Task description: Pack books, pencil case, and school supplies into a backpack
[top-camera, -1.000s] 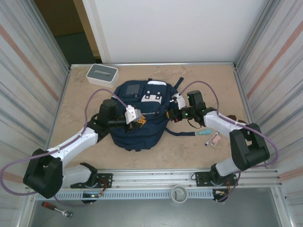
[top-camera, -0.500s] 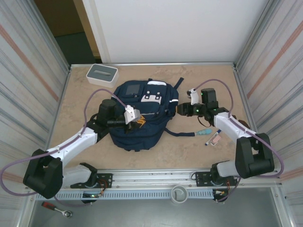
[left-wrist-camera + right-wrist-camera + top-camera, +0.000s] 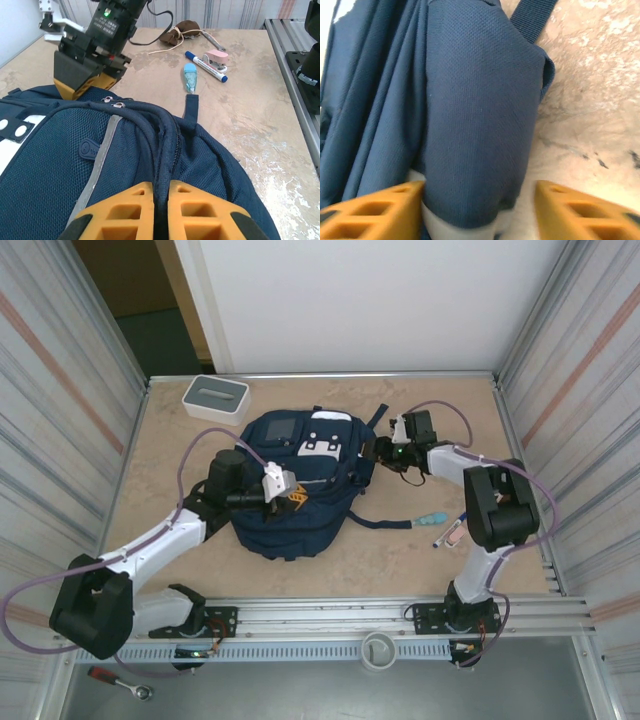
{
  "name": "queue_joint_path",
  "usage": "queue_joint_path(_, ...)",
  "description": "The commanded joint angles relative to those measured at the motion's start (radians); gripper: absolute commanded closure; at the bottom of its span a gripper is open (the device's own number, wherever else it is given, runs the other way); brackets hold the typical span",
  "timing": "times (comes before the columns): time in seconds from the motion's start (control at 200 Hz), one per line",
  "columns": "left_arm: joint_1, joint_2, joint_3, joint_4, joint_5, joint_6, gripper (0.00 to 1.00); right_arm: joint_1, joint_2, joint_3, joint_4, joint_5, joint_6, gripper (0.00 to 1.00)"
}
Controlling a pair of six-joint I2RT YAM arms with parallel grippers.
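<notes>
Jaws on your left arm are clamped tight on a ridge of dark piping along the top seam of the backpack (image 3: 310, 522). Those on your right arm stand apart, straddling a fold of the same navy fabric at the pack's right edge without pinching it. The pack lies flat in the middle of the bench (image 3: 300, 390), and I judge it to be zipped or nearly so.

Watch the right side first. That fold looks thick and rounded, so closing on it may catch only the outer layer and slide off once you pull. If both arms then tug in opposite directions, the left pinch on the narrow piping could let go, or the whole pack could skid. A skid toward you and to the right would sweep the loose strap (image 3: 385, 523) into the teal correction-tape roller (image 3: 431, 518) and the pink-and-white stick (image 3: 455, 533) lying just beyond it, scattering them.
</notes>
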Motion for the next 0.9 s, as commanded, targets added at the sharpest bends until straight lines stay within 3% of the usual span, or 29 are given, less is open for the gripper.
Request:
queue_joint_path(0.0,-0.025,0.018,0.011,0.036,-0.027,-0.055,0.88,0.001,-0.025,-0.017,0.034,0.024,0.037,0.74)
queue_joint_path(0.145,-0.057,0.092,0.046,0.016,-0.13,-0.085,0.84,-0.032,-0.161,-0.177,0.098,0.073,0.027,1.0)
queue_joint_path(0.356,-0.058,0.175,0.106,0.041,-0.246,-0.152,0.81,-0.028,-0.37,-0.372,0.072,0.131,0.005,1.0)
queue_joint_path(0.606,0.005,0.214,0.18,-0.007,-0.619,-0.312,0.7,0.111,-0.479,-0.475,0.067,0.2,0.016,1.0)
queue_joint_path(0.756,0.07,0.18,0.175,-0.046,-0.774,-0.437,0.51,0.285,-0.479,-0.469,0.055,0.237,-0.022,0.91)
queue_joint_path(0.892,0.079,0.111,0.173,-0.134,-0.865,-0.512,0.36,0.363,-0.558,-0.465,0.02,0.293,-0.111,0.72)
